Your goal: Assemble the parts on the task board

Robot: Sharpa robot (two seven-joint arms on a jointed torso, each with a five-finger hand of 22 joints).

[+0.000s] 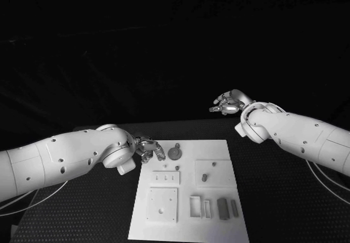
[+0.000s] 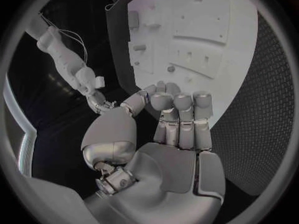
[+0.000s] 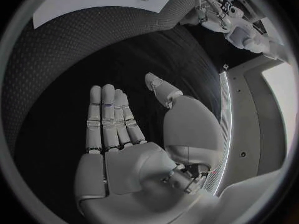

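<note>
The white task board (image 1: 219, 230) lies in the middle of the black table, and it also shows in the left wrist view (image 2: 239, 40). A round grey gear-like part (image 1: 174, 152) sits near its far left corner. Further grey parts lie on it: a small peg (image 1: 177, 167), a dark oval piece (image 1: 205, 177) and two dark bars (image 1: 222, 208) near the front right. My left hand (image 1: 149, 149) hovers at the board's far left edge, just left of the gear. Its fingers (image 2: 177, 109) are curled in with nothing seen in them. My right hand (image 1: 229, 104) is raised beyond the board's far right corner, fingers (image 3: 109, 117) straight and empty.
Raised white plates stand on the board: one with slots (image 1: 166, 177), a square one (image 1: 163, 205) and another at the right (image 1: 215, 169). Two pale frames (image 1: 195, 206) stand by the dark bars. Black table surface (image 1: 284, 202) lies on both sides of the board.
</note>
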